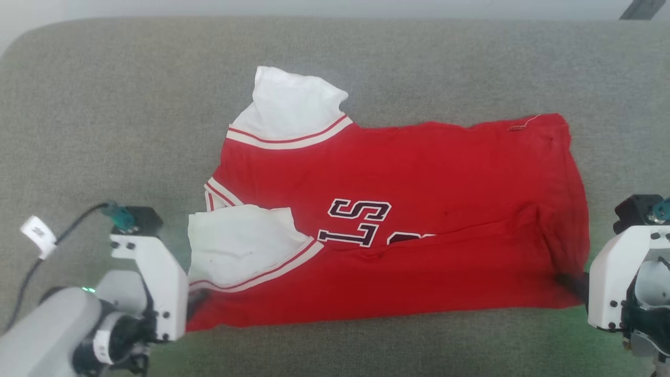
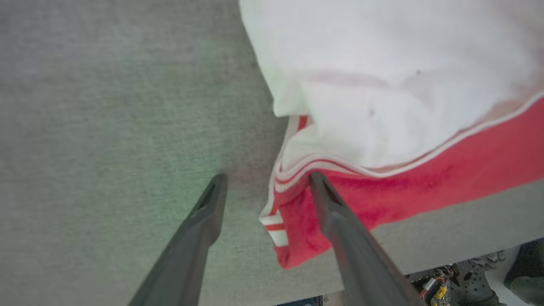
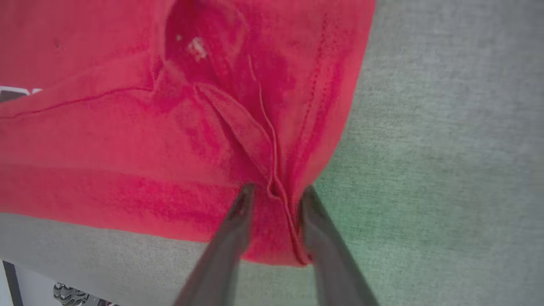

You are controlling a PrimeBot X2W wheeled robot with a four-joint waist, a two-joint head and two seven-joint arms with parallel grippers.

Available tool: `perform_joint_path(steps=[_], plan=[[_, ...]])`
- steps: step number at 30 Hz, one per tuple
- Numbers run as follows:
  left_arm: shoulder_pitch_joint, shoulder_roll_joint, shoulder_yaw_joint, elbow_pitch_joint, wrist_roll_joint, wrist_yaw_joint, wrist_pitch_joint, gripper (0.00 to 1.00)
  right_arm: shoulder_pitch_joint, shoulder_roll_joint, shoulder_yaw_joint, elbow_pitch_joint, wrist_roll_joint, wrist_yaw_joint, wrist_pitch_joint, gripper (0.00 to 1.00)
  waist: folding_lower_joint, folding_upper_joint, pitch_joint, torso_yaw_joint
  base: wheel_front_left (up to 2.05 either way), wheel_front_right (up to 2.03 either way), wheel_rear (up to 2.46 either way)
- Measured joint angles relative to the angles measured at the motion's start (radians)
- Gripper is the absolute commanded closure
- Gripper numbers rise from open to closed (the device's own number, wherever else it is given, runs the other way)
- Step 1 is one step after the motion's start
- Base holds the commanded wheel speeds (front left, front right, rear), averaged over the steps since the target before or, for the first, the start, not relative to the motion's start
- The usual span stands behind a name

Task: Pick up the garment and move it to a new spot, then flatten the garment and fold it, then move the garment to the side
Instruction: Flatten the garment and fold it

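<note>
The garment lies spread and folded on the grey cloth surface, red with dark letters and two white sleeve panels at its left. My left gripper is open at the garment's near left corner; that striped corner lies loose between the fingers, against the right one. My right gripper is at the near right corner, its fingers a little apart with a puckered ridge of red cloth between them. In the head view the left gripper and right gripper sit at the garment's two near corners.
The grey surface's near edge runs just below the garment, with cables and robot parts past it. Bare grey surface lies to the left, right and far side of the garment. A cable with a white tag hangs by my left arm.
</note>
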Motion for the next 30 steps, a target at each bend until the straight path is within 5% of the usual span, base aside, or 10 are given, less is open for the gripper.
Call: perform_joint_path(steps=[9, 16, 23, 30], plan=[[-0.054, 0.086, 0.051, -0.068, 0.016, 0.013, 0.013, 0.00, -0.002, 0.003, -0.032, -0.056, 0.005, 0.000, -0.089, 0.00, 0.0000, 0.0000, -0.053, -0.035, 0.00, 0.00, 0.00], [-0.147, 0.095, 0.077, -0.049, 0.035, -0.017, 0.004, 0.00, -0.058, 0.042, -0.039, -0.090, 0.001, 0.000, -0.241, 0.00, 0.0000, 0.0000, -0.067, -0.090, 0.00, 0.00, 0.00], [-0.335, 0.044, 0.078, 0.103, 0.098, -0.126, -0.051, 0.00, -0.152, 0.070, 0.010, -0.096, -0.027, -0.001, -0.510, 0.00, 0.0000, 0.0000, -0.038, -0.177, 0.00, 0.00, 0.00], [-0.484, -0.003, 0.074, 0.278, 0.140, -0.221, -0.098, 0.00, -0.185, 0.090, 0.081, -0.059, -0.016, -0.001, -0.625, 0.00, 0.0000, 0.0000, 0.014, -0.247, 0.00, 0.00, 0.00]])
